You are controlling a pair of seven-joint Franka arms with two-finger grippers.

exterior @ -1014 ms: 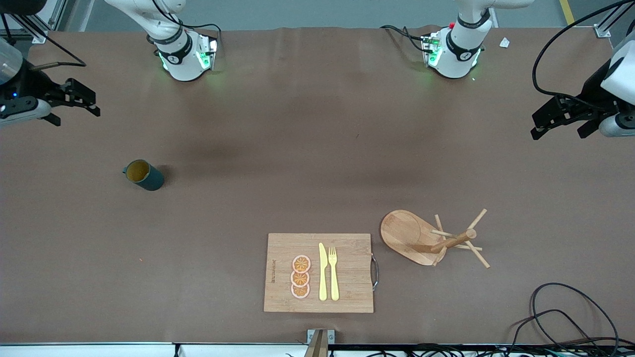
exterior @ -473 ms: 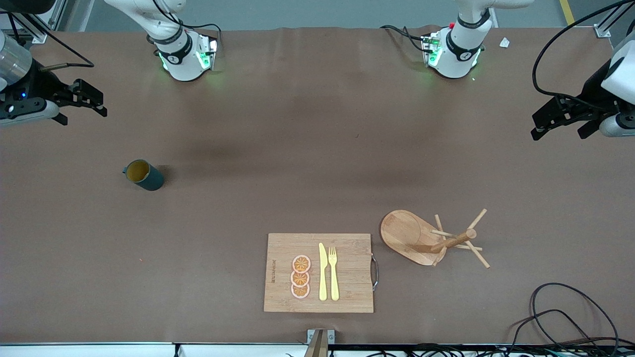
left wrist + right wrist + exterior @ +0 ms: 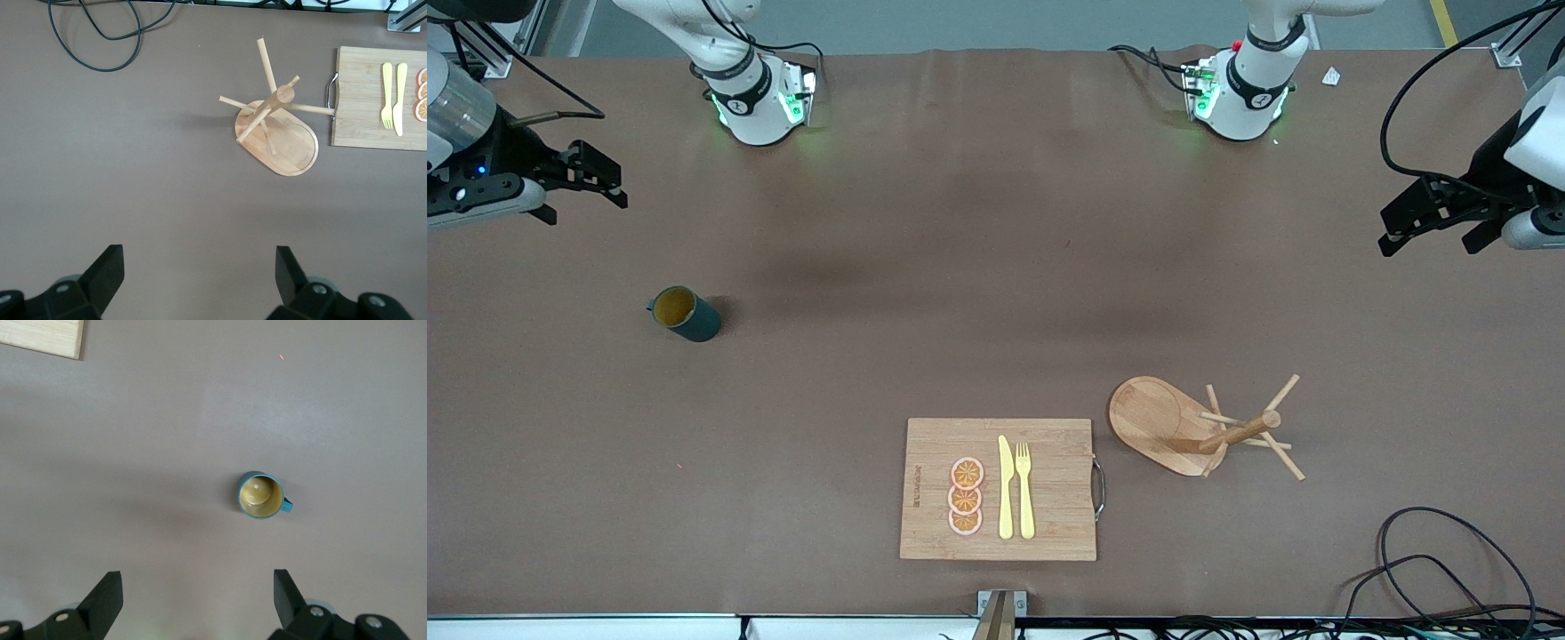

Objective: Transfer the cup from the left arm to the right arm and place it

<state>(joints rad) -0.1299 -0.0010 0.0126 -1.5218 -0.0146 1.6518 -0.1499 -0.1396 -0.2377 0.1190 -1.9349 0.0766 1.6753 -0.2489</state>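
The cup [image 3: 685, 313], a small dark teal mug with a mustard-yellow inside, stands upright on the brown table toward the right arm's end. It also shows in the right wrist view [image 3: 260, 496], handle out to one side. My right gripper [image 3: 587, 210] is open and empty in the air over the table's edge at that end, apart from the cup; in its own view [image 3: 198, 587] the fingers stand wide apart. My left gripper [image 3: 1427, 244] is open and empty over the left arm's end of the table, also seen in its wrist view [image 3: 200, 267].
A wooden mug tree [image 3: 1192, 427] on an oval base stands toward the left arm's end, also in the left wrist view [image 3: 277, 127]. Beside it lies a cutting board [image 3: 1049, 489] with orange slices, a yellow knife and fork. Black cables [image 3: 1432, 569] lie near the front corner.
My right gripper has moved a little in over the table toward the left arm's end. The left gripper and the cup have stayed in place.
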